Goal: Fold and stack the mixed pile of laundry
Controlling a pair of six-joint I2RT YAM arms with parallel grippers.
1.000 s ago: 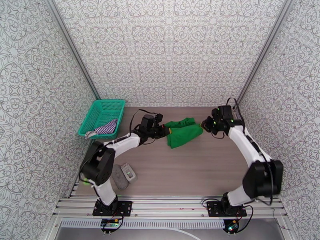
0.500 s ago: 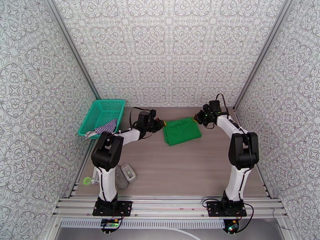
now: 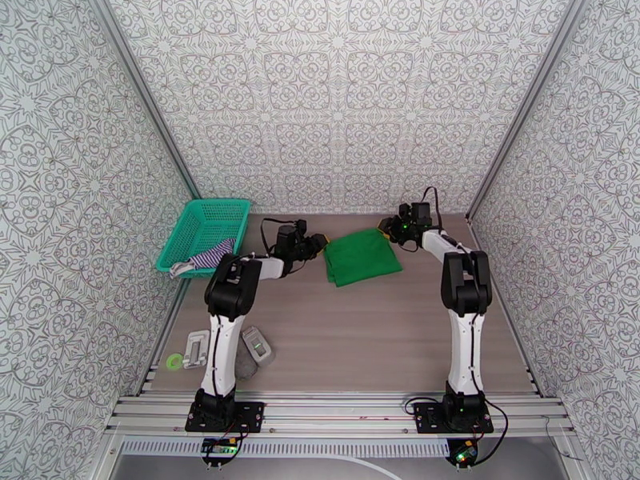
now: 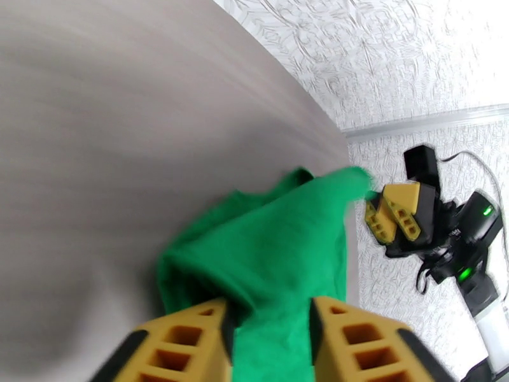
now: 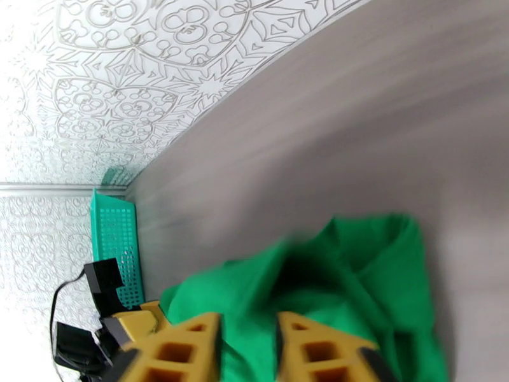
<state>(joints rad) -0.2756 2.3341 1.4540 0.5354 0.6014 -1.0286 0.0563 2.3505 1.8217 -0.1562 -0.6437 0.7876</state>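
Obs: green shirt (image 3: pixel 362 258) pinched at two corners, far end of table (image 3: pixel 360 346).

The teal basket (image 3: pixel 200 222) at far left holds the striped top (image 3: pixel 212 254). The shirt lies flat, centred near the back wall. The left gripper (image 4: pixel 270 313) is clamped on its left edge and the right gripper (image 5: pixel 249 326) on its far right corner, with cloth bunched between each pair of fingers.

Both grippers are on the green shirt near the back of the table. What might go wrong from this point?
1. The left gripper and right gripper each pinch just an edge of the green shirt; either could slip, leaving it bunched.
2. Both arms are stretched toward the back wall, so little reach may remain.
3. The striped top lies in the teal mesh basket and might snag when lifted.
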